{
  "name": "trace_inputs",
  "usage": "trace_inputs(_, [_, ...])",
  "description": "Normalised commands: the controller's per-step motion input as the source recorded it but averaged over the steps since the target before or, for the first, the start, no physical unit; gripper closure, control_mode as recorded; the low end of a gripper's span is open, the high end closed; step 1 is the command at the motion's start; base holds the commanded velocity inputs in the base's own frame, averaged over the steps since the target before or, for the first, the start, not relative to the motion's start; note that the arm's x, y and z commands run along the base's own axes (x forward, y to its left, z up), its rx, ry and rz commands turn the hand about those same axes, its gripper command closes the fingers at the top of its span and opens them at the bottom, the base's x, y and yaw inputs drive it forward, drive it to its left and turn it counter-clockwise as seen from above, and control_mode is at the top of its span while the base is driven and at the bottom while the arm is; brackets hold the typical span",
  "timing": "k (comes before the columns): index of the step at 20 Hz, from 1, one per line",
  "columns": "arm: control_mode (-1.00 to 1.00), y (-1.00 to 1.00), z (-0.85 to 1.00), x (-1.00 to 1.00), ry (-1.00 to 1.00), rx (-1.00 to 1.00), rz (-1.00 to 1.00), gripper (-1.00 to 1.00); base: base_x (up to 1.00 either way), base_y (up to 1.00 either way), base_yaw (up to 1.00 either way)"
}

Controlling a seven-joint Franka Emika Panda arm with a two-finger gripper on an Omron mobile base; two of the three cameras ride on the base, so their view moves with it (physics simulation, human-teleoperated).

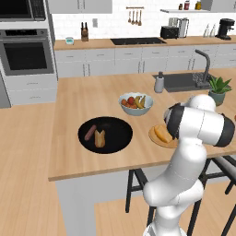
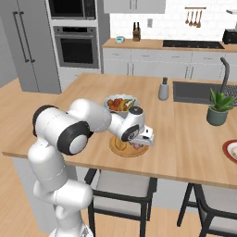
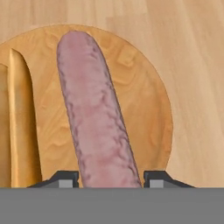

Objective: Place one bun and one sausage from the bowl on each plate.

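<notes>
In the hand view a long pink sausage (image 3: 96, 113) runs up from between my gripper (image 3: 111, 179) tips, which are shut on its near end. It hangs just over the tan wooden plate (image 3: 146, 109), beside a bun (image 3: 19, 122) lying on the plate's left part. The right base view shows my gripper (image 2: 138, 146) low over that plate (image 2: 129, 152), and the smaller red-rimmed plate (image 2: 230, 150) at the far right edge. On the left, the black bowl (image 1: 83, 126) holds another sausage (image 1: 90, 132) and a bun (image 1: 99, 138). My arm hides part of the tan plate (image 1: 153, 137).
A white bowl of fruit (image 1: 135, 103) stands just behind the tan plate. Farther back are a grey dispenser bottle (image 1: 159, 83), the sink with its tap (image 1: 203, 64) and a potted plant (image 1: 218, 90). Stools stand under the counter's front edge.
</notes>
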Motion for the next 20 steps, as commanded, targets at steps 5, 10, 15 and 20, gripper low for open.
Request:
trace_inputs(5, [-1.0,0.05,-0.09,0.2,0.0,0.0,0.0,1.0,0.0,0.0,0.0])
trace_inputs(10, [-1.0,0.05,-0.2,0.2,0.0,0.0,0.0,1.0,0.0,0.0,0.0])
trace_inputs(15, [-1.0,0.06,-0.23,0.11,0.0,0.0,0.0,1.0,0.0,0.0,0.0])
trace_inputs(20, [-1.0,0.02,-0.14,0.08,0.0,0.0,0.0,-1.0,0.0,0.0,0.0])
